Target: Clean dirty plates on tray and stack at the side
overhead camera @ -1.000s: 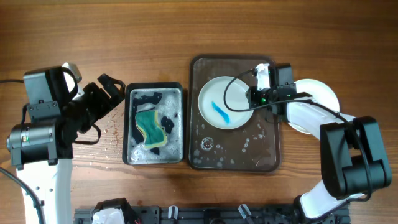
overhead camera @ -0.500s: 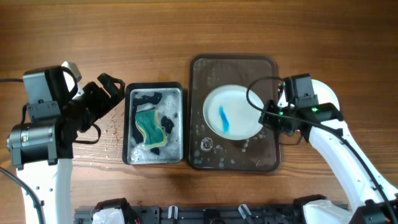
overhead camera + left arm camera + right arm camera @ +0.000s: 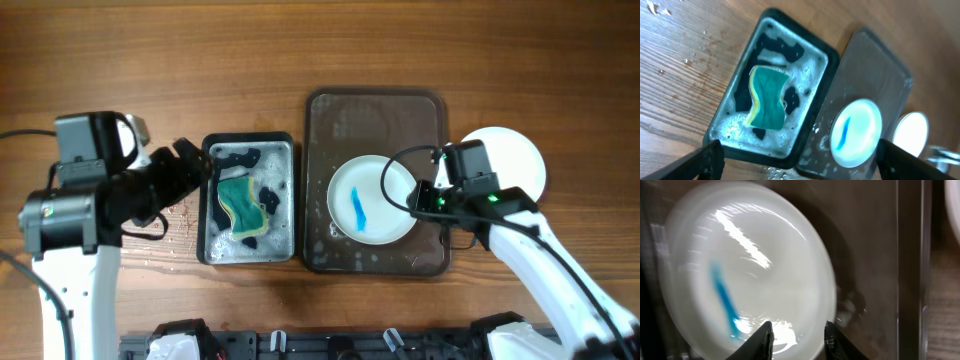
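A white plate with a blue smear (image 3: 365, 200) lies on the wet brown tray (image 3: 375, 110), toward its lower right. My right gripper (image 3: 424, 197) is partly open at this plate's right rim; in the right wrist view the plate (image 3: 740, 275) fills the frame and the fingers (image 3: 797, 337) straddle its edge. A green and yellow sponge (image 3: 240, 203) lies in the soapy black tub (image 3: 250, 143). My left gripper (image 3: 188, 168) is open and empty just left of the tub. In the left wrist view its fingers (image 3: 802, 165) frame the sponge (image 3: 767, 97) and plate (image 3: 856, 131).
A clean white plate (image 3: 512, 158) sits on the table right of the tray, partly under my right arm. Water drops lie on the wood left of the tub (image 3: 180, 208). Soap suds dot the tray's lower part (image 3: 335, 232).
My right gripper has moved up and toward the tray's lower right, and the smeared plate moved with it. My left arm shifted slightly right toward the tub.
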You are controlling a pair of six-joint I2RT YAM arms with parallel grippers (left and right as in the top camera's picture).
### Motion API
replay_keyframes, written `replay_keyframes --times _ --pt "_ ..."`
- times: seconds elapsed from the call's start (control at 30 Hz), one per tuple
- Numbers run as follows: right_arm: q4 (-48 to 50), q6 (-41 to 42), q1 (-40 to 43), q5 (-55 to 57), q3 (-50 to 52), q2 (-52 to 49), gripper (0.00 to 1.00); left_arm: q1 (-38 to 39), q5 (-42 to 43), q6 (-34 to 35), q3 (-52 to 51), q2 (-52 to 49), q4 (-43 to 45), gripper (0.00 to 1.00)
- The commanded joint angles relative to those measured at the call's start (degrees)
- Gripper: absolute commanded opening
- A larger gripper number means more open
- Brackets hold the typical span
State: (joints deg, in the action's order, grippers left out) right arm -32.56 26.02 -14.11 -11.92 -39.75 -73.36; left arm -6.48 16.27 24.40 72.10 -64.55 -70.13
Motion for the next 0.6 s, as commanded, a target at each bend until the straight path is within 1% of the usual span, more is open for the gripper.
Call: replay_keyframes --times 0.0,0.07,0.17,0.2,0.33,0.37,0.43,0.47,0.53,0.57 --pt "0.1 -4.2 -0.1 -3.1 -2.7 9.2 0.34 4.6 -1.8 -3.0 -5.9 -3.8 0.5 0.86" --pt "-0.4 -4.0 -0.1 -3.2 -2.7 12.3 0.35 7.1 -2.0 -1.3 -10.5 -6.3 3.1 0.80" --pt "-1.4 -3.4 -0.1 -3.2 -2.7 13.5 0.34 10.7 -4.5 3.3 -17.0 -11.3 9.5 0.60" --pt "-1.7 -3.3 -0.1 -3.2 -2.6 13.3 0.35 11.7 -5.9 6.0 -18.7 -13.4 11.3 0.56" --pt "-3.3 -3.4 -0.1 -3.2 -2.6 11.8 0.35 15.4 -6.1 6.5 -23.6 -21.7 20.9 0.53" --pt "-3.3 -3.4 -0.2 -3.2 -2.6 11.4 0.35 16.3 -6.2 6.5 -24.3 -23.5 22.8 0.50" --pt "-3.4 -3.3 -0.1 -3.2 -2.6 10.4 0.35 18.5 -7.8 6.5 -24.6 -28.2 25.8 0.28" --pt "-3.5 -3.3 -0.1 -3.2 -2.6 10.1 0.35 18.9 -8.2 6.5 -24.6 -29.3 26.3 0.23" --pt "-4.2 -3.4 -0.1 -3.2 -2.6 9.5 0.35 19.2 -8.5 6.5 -24.6 -31.6 27.1 0.04" --pt "-4.4 -3.4 -0.1 -3.2 -2.6 9.4 0.35 19.2 -8.5 6.5 -24.6 -31.8 27.1 0.04"
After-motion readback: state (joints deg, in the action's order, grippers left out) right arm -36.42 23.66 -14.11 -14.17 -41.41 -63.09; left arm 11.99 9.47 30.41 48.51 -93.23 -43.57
